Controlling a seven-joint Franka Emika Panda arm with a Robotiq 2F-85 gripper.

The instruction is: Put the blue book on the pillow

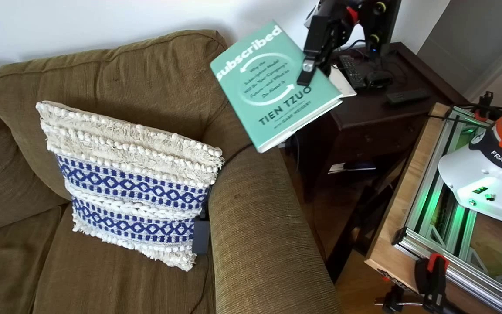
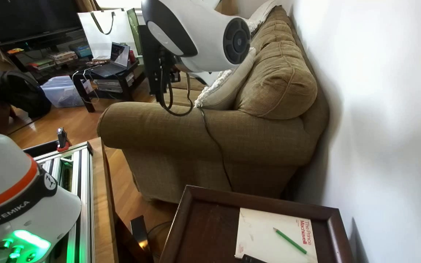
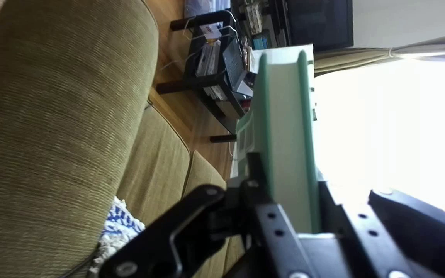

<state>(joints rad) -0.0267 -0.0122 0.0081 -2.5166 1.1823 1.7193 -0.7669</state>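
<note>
The blue book is a teal-green book with white and dark lettering, held tilted in the air near the back of the sofa's armrest. My gripper is shut on its edge, one finger across the cover. In the wrist view the book stands between the two fingers of the gripper. The cream pillow with navy-blue patterned bands leans on the sofa's backrest, apart from and lower than the book. The pillow also shows in an exterior view and partly in the wrist view. The arm hides the book there.
The sofa armrest stands between the pillow and the robot's wooden table. A cable runs over the armrest. A small black box sits beside the pillow. A dark side table bears a white book and a green pencil.
</note>
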